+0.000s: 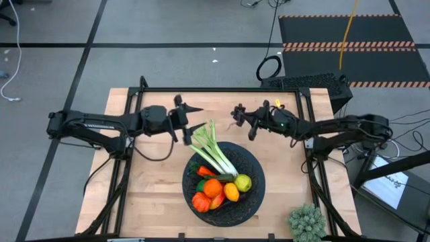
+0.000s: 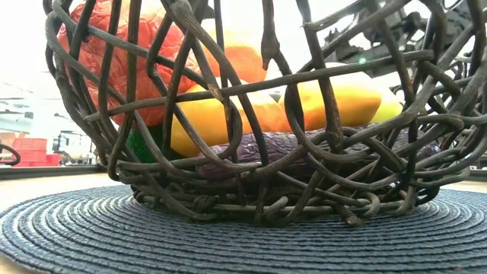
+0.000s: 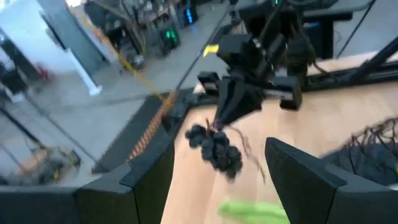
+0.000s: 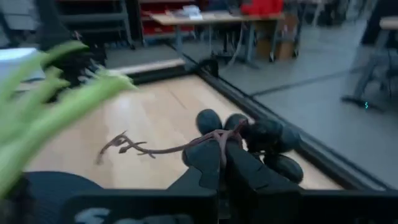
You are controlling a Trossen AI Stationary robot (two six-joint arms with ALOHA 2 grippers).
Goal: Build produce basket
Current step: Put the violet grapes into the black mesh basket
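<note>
The black woven basket (image 1: 250, 202) holds the produce: the leek (image 1: 216, 156) lies slanting across it on an orange (image 1: 213, 188), a lemon (image 1: 232, 193), a red pepper (image 1: 200, 200) and a lime (image 1: 242, 182). The low view shows the basket's weave (image 2: 335, 114) with an eggplant (image 2: 266, 148) at the bottom. My right gripper (image 1: 238, 115) hovers over the table's far middle, shut on the dark grapes (image 3: 217, 149). My left gripper (image 1: 189, 124) stands open at the leek's green leaf tips (image 3: 249, 211), which show low between its fingers. My right gripper pinches the grapes' brown stem (image 4: 219, 142) between its two shut fingers, close to where the stem joins the bunch. The fingers lie about level and come from the table's right. The bunch hangs below the fingertips, clear of the table, and a thin twig (image 4: 134, 148) sticks out sideways.
A bushy pale-green clump (image 1: 307, 222) sits at the table's near right corner. A dark round woven mat (image 2: 228, 236) lies under the basket. Black frame rails (image 1: 222, 89) run along the table's far edge and sides. Bare wood (image 1: 148, 195) shows left of the basket.
</note>
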